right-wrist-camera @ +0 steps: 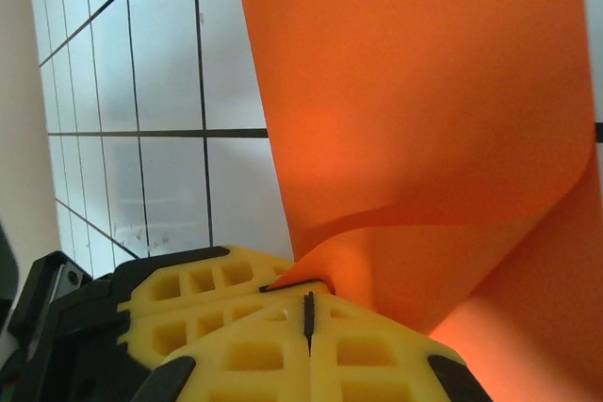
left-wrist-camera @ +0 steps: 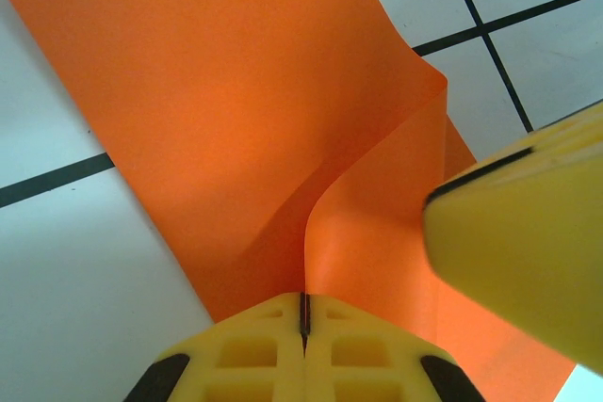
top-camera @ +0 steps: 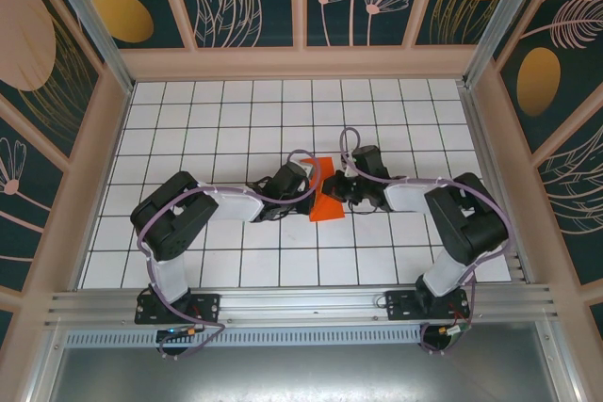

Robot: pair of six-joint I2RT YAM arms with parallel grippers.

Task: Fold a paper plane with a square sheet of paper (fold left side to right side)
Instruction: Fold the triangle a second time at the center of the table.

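I see the sheet of paper (top-camera: 325, 206) in the middle of the bench (top-camera: 236, 120), between my left gripper (top-camera: 305, 184) and my right gripper (top-camera: 343, 187).

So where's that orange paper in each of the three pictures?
Top external: the thin bright orange sheet of paper lies near the picture's centre.
Left wrist: the paper spreads across the upper left and middle.
Right wrist: the paper covers the right half.
Shared landmark: the white black-lined grid table.
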